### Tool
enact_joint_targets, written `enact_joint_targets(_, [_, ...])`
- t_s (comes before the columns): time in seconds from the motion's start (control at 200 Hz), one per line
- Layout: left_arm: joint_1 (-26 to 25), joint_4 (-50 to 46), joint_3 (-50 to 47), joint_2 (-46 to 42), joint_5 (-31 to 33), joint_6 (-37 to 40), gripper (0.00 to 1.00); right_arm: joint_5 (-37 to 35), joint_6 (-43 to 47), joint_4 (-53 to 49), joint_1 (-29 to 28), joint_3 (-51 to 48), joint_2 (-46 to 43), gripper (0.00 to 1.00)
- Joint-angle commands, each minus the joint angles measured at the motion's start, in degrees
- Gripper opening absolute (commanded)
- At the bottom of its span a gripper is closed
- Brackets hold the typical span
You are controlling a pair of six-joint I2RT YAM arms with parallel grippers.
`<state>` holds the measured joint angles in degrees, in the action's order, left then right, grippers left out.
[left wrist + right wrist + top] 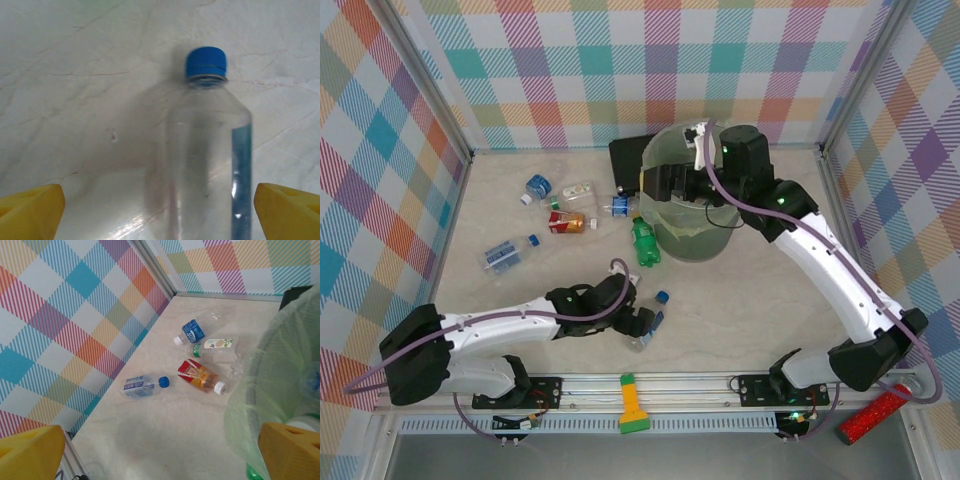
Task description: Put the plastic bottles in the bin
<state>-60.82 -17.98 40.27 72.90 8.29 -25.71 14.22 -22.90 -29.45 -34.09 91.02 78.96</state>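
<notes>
Straddling a clear blue-capped bottle (207, 150) that lies on the table (750, 300), the left gripper (640, 322) holds its jaws wide apart, yellow fingertips (30, 210) clear of both sides, at lower centre of the top view. The right gripper (672, 185) is equally wide and empty. It hangs over the bin (695, 245) at upper centre. A green bottle (645, 243) lies just beside the bin's left wall; other bottles (565, 222) are scattered further left.
</notes>
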Motion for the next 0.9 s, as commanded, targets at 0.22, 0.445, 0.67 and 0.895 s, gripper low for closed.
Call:
enact_joint_targets(0.22, [-4.6, -5.1, 3.2, 3.8, 4.7, 0.0, 0.95, -1.6, 0.4, -0.7, 1.0, -2.3, -4.8, 0.99])
enact_joint_targets(0.445, [-10.6, -6.4, 5.1, 8.5, 6.7, -2.0, 0.93, -4.1, 0.3, -0.9, 1.1, -2.8, -6.0, 0.99])
enact_joint_targets(0.67, [-11.4, -5.7, 4.4, 11.7, 7.1, -2.8, 0.78, -4.1, 0.1, -0.9, 1.2, -3.4, -6.4, 0.99])
enact_joint_targets(0.895, [-11.9, -5.9, 4.9, 14.1, 7.3, -2.5, 0.63, -3.6, -0.3, -0.5, 1.2, -3.7, -6.6, 0.99])
